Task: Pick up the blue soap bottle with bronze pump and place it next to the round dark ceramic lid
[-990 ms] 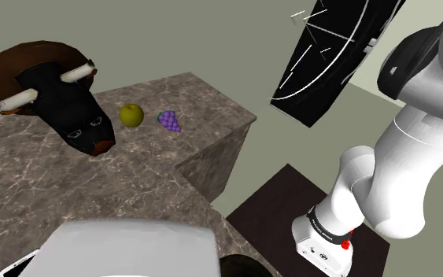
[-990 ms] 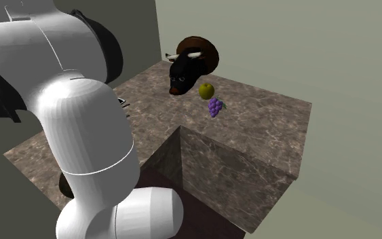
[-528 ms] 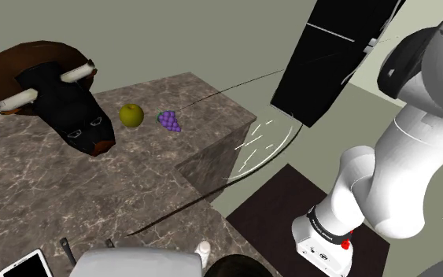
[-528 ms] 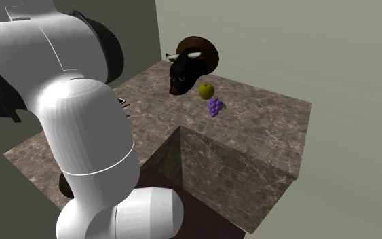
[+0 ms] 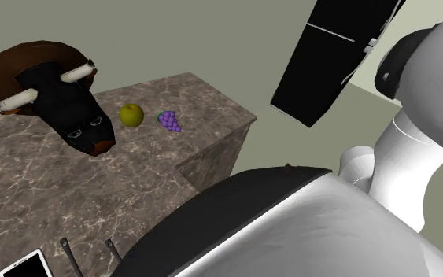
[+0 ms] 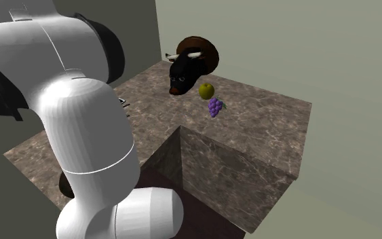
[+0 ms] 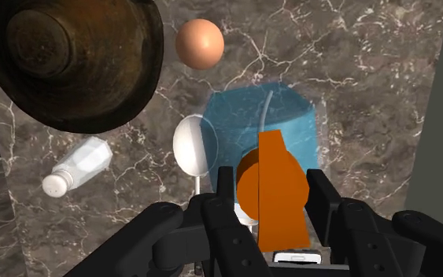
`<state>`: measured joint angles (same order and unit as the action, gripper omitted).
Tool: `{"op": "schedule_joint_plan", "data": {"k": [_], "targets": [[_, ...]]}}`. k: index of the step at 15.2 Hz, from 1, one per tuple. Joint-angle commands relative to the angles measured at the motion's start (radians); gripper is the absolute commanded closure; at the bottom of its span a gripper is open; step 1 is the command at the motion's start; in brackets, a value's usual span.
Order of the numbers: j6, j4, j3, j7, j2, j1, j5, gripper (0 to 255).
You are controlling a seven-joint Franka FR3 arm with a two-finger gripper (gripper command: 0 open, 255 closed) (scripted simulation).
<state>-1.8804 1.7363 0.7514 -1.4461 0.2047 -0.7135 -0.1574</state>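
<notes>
In the wrist view, the blue see-through soap bottle (image 7: 286,118) stands on the marble counter (image 7: 369,71), seen from above, with its orange-bronze pump (image 7: 278,197) pointing back at the hand. My gripper (image 7: 273,185) is open right over it; the black fingers (image 7: 226,187) flank the pump with slim gaps. The round dark brown lid (image 7: 70,59) lies on the counter beyond the bottle, off to one side, with a tan egg (image 7: 199,43) between them.
A white spoon (image 7: 193,145) lies against the bottle and a white shaker (image 7: 78,167) lies below the lid. A phone (image 5: 24,265), bull's head (image 5: 62,102), green apple (image 5: 131,115) and grapes (image 5: 169,120) sit on the counter. My arm's white link (image 5: 314,228) covers the shoulder view's lower right.
In the shoulder view the arm has swung so a large white link now covers the lower right, and the pale block at the bottom edge is gone. The second exterior view has barely changed.
</notes>
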Motion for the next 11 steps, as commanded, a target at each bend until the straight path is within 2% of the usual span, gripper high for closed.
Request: {"op": "schedule_joint_plan", "data": {"k": [1,11], "targets": [[-0.025,0.022,-0.002,-0.002,0.003,0.001,-0.003,255],[-0.144,0.112,-0.013,-0.027,0.043,-0.006,-0.040,255]]}}
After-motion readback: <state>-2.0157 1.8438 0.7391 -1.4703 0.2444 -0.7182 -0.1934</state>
